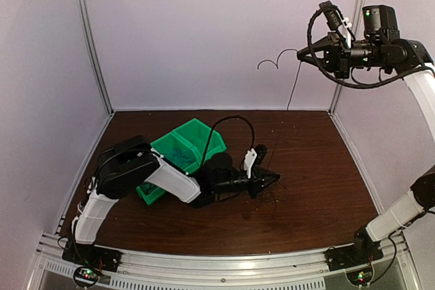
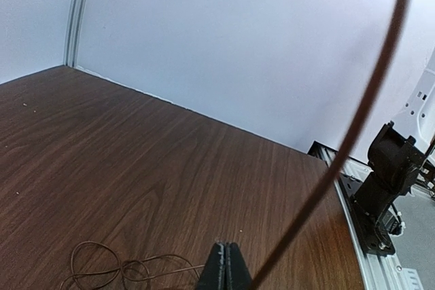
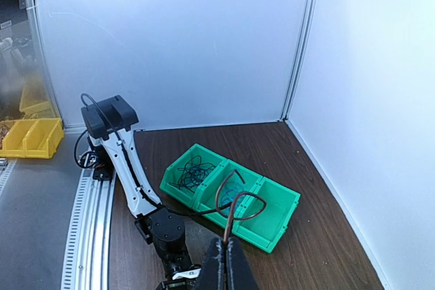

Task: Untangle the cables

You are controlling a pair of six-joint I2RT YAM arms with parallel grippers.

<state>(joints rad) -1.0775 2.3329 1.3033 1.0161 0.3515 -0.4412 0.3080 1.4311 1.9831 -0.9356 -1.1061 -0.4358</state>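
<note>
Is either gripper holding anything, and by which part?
Both hold one thin wire, it seems. The right gripper pinches it near its curled upper end, raised high; the left gripper is shut on it low down, at the table.

Table (image 1: 319,188): dark brown wood-grain.
Bins (image 3: 275,212) on table: bright green.
Inside bins: black cables (image 3: 194,172), blue cables (image 3: 233,187).
Looped cable (image 3: 231,221) above table: brown.
Walls (image 1: 204,32) around table: pale lilac-white.

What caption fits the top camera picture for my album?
Right gripper holds a thin cable high; left gripper pinches cable low over the table, beside green bins.
</note>
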